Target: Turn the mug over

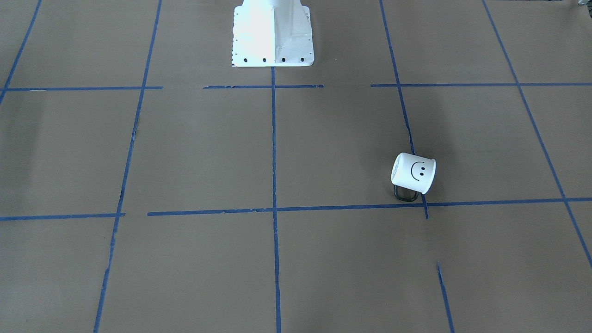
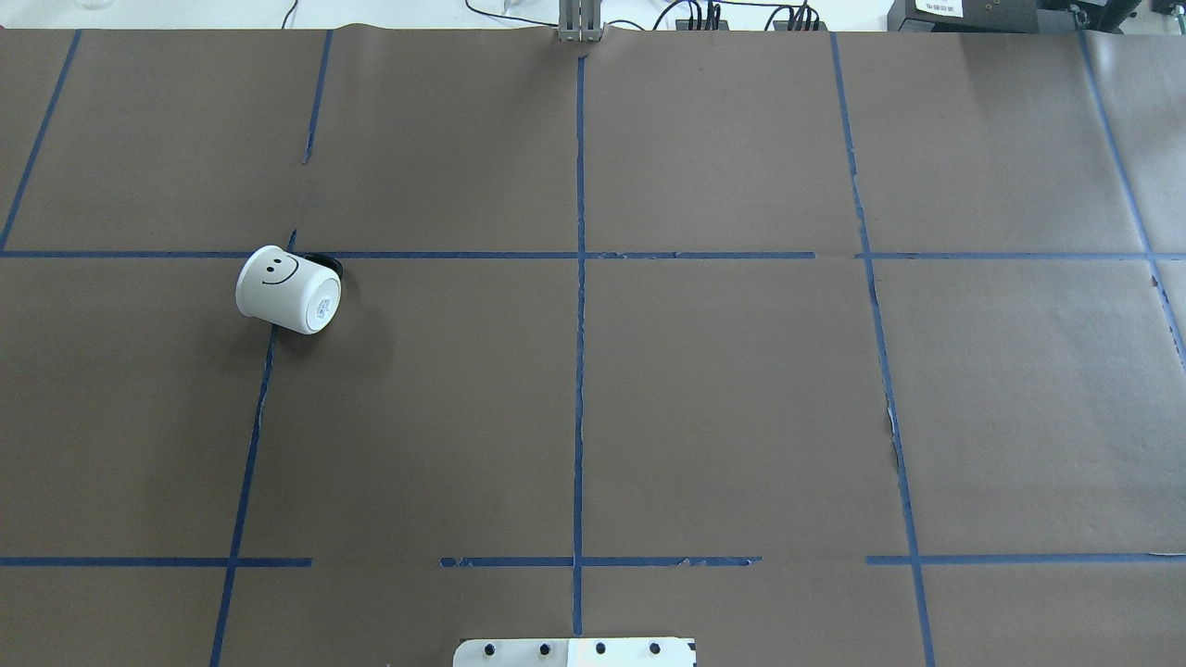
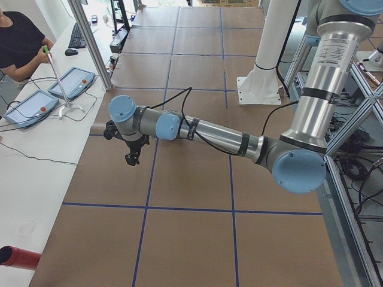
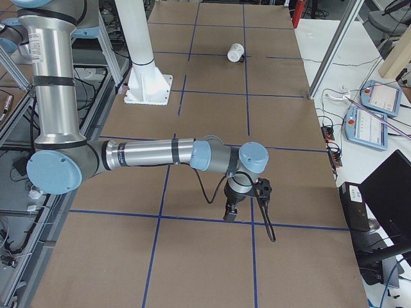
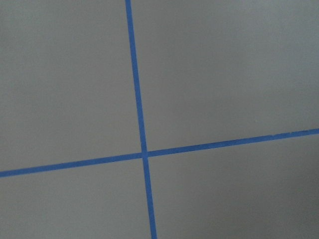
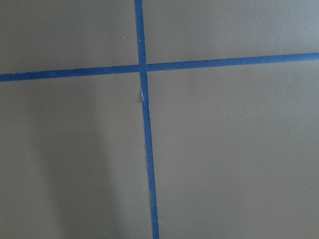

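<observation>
Left gripper (image 3: 130, 159): seen only from the table's end, hanging fingers-down off the near arm. The fingers are apart. Nothing visible in them. Left wrist camera shows only brown paper and a crossing of blue tape (image 5: 144, 154), no fingers, no mug.

Right gripper (image 4: 230, 217): same, seen only from the other end, pointing down over the table (image 2: 723, 408). The fingers are apart. Its wrist camera also shows only paper and tape.

The mug (image 2: 287, 290) is on the robot's left half of the table, on the half farther from the base, sitting over a tape line. It lies on its side. The long axis runs roughly along the table's length. The base with the sticker (image 2: 321, 307) faces the table's middle and the open end faces the robot's left. The smiley (image 1: 417, 171) is turned up. The handle (image 1: 406, 194) is low on the operators' side, at or near the paper.

Key relation: the mug sits far up the table from the right gripper, well apart, so the left arm is the nearer one by side. The exact direction from the left fingers can't be told, since the mug doesn't show in the left end view.

Judgement: task not started. The likely first move is the left arm reaching to the mug and closing across the short width, not along the axis.
</observation>
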{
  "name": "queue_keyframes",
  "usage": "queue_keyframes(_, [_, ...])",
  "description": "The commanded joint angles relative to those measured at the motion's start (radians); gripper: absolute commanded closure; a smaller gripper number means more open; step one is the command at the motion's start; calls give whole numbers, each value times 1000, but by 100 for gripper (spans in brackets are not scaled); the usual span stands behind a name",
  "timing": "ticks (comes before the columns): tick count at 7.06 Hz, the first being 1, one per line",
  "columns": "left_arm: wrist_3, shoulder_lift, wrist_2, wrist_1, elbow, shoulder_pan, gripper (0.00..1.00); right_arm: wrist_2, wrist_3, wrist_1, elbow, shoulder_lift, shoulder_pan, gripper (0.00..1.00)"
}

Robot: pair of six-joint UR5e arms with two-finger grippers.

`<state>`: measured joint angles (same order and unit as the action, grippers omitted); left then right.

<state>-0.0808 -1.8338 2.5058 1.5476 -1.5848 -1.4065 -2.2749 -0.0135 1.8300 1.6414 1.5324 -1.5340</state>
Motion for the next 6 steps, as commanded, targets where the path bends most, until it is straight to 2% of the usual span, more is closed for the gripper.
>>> queue_keyframes(1, [85,-82,54,61,54,164,0,0,0,0,0,0,0,0])
queue_keyframes(2, [114,-113,127,62,99,194,0,0,0,0,0,0,0,0])
queue_keyframes(4, [118,-157,363,65,279,198,0,0,0,0,0,0,0,0])
queue_keyframes(6, [145,-179,488,71,354,202,0,0,0,0,0,0,0,0])
